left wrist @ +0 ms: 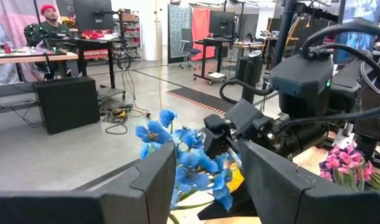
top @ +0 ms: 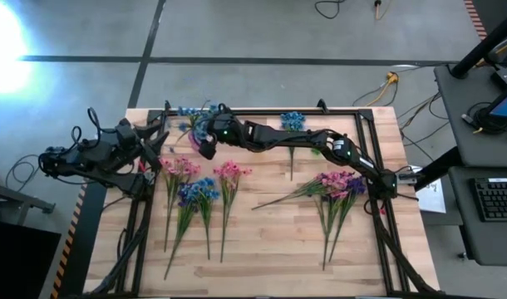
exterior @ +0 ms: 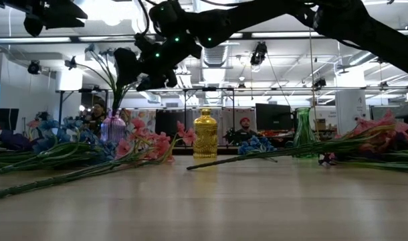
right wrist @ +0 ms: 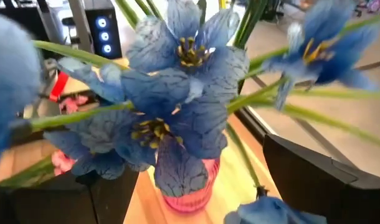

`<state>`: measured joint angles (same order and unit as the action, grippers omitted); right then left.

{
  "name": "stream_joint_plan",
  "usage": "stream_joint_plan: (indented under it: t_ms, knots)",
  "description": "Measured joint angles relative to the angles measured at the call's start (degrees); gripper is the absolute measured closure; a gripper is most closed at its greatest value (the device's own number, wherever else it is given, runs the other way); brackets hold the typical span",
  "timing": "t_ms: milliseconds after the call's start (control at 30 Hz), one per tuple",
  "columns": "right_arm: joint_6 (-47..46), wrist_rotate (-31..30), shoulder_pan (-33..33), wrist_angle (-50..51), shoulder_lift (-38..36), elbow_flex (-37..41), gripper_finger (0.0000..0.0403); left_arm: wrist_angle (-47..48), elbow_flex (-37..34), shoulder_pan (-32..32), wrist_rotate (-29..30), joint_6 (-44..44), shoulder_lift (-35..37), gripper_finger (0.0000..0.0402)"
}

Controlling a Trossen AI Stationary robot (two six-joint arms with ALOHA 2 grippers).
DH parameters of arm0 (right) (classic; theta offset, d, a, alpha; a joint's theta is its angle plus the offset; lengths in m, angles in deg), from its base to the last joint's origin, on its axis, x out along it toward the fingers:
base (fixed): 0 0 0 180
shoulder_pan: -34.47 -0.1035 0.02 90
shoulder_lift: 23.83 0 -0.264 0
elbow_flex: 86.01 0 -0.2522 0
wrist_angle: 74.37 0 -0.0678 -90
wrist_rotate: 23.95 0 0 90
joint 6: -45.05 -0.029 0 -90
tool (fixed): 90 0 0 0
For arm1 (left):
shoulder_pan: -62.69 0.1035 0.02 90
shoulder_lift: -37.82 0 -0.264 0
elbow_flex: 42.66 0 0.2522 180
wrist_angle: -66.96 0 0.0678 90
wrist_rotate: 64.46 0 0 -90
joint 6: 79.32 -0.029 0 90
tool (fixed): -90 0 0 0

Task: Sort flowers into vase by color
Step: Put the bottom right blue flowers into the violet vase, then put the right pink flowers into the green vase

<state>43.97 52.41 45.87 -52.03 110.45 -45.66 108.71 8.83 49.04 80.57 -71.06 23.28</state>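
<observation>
R tool [top: 205, 148] wide over veined blue petals [right wrist: 171, 118] in ribbed pink vase [right wrist: 187, 196]; L tool [left wrist: 205, 180] apart, empty.

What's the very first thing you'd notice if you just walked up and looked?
The blue flowers standing in a pink ribbed vase at the table's far left corner, with the right gripper open right beside them. Then the pink, blue and purple sprigs lying across the pale wooden table.

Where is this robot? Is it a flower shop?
Probably not: it looks like a robot lab or workshop. Beyond the wooden table are desks with monitors, a concrete floor with cables, and people working at computers.
</observation>
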Motion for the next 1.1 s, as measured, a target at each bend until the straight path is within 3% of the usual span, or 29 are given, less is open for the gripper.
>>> stream_joint_plan:
  t_ms: [267,700,967,1100]
  knots:
    - [0.2,0.0,-0.4,4.1,-0.5,0.0,0.0078,0.0,0.0,0.0,0.0,0.1,0.0,0.0233]
    - [0.0,0.0,-0.8,22.0,-5.2,0.0,0.0078,-0.1,0.0,0.0,-0.3,1.8,-0.6,0.0233]
    - [-1.4,0.1,-1.3,34.0,-8.4,0.0,0.0078,0.2,0.2,0.0,-7.5,4.8,-5.9,0.0233]
    - [-1.5,0.1,-1.8,37.7,-9.4,0.0,0.0078,4.9,3.3,0.0,-9.2,7.9,-7.8,0.0233]
